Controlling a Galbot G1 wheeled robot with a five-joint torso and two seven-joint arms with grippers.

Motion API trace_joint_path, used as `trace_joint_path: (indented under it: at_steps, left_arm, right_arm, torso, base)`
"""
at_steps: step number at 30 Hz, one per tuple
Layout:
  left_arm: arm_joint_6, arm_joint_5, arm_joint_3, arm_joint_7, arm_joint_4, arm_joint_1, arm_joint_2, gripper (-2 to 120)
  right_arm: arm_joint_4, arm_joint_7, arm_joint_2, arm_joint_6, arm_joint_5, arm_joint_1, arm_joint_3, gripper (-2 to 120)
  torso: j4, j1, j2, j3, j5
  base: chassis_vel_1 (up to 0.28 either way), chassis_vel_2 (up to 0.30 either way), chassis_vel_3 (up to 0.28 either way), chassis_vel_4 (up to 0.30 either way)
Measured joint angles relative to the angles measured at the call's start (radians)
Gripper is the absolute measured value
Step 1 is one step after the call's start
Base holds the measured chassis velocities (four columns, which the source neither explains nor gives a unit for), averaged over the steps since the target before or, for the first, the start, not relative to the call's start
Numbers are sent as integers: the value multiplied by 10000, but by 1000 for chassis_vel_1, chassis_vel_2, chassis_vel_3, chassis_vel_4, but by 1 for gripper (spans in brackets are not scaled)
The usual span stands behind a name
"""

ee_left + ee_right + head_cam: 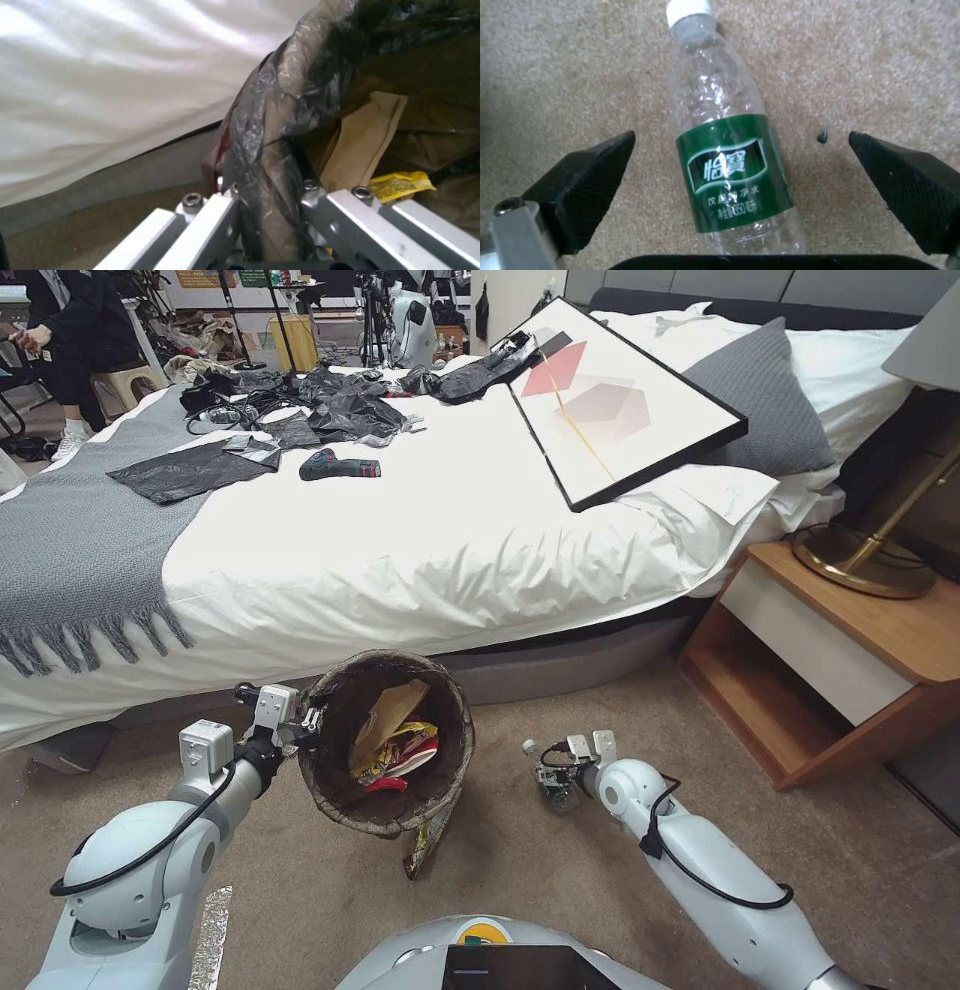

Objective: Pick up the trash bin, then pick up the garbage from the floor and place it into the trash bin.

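Tan-beige short-pile carpet floor (560, 870), bedside, white-sheeted bed (420, 540) behind.

Item 1: small round pail, dark bag-lined rim, i.e. trash bin (388, 740). Lifted, tilted toward robot, pinched at rim by left gripper (300, 718); rim and liner clamped between jaws per left wrist view (272, 210). Pick-up step judged done.

Item 2: garbage already in bin: flat brown paper bag (385, 715), yellow snack packets (400, 748), red wrapper bits.

Item 3: clear plastic bottle, green label, white cap (730, 161). Lying flat on carpet, near bin's right. Right gripper (560, 770) directly over it, black pads spread wide either side, no contact yet.

Item 4: wrapper (425, 845) hanging or lying under bin; can't tell which.

Remaining, est.: bottle, poss. that wrapper.
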Motion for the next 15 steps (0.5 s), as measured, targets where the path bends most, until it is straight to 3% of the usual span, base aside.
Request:
trace_joint_path:
  at_steps: [9, 15]
  left_arm:
    - [0, 17, -8, 8, 9, 2, -20, 0]
    - [0, 17, -18, 21, 25, -13, -52, 0]
  right_arm:
    - [-527, -87, 244, 10, 6, 174, -235, 100]
    - [-844, -84, 483, 6, 71, 338, -421, 82]
  torso:
    - [1, 0, 0, 0, 1]
    - [1, 0, 0, 0, 1]
  base:
    - [0, 0, 0, 0]
    - [0, 0, 0, 0]
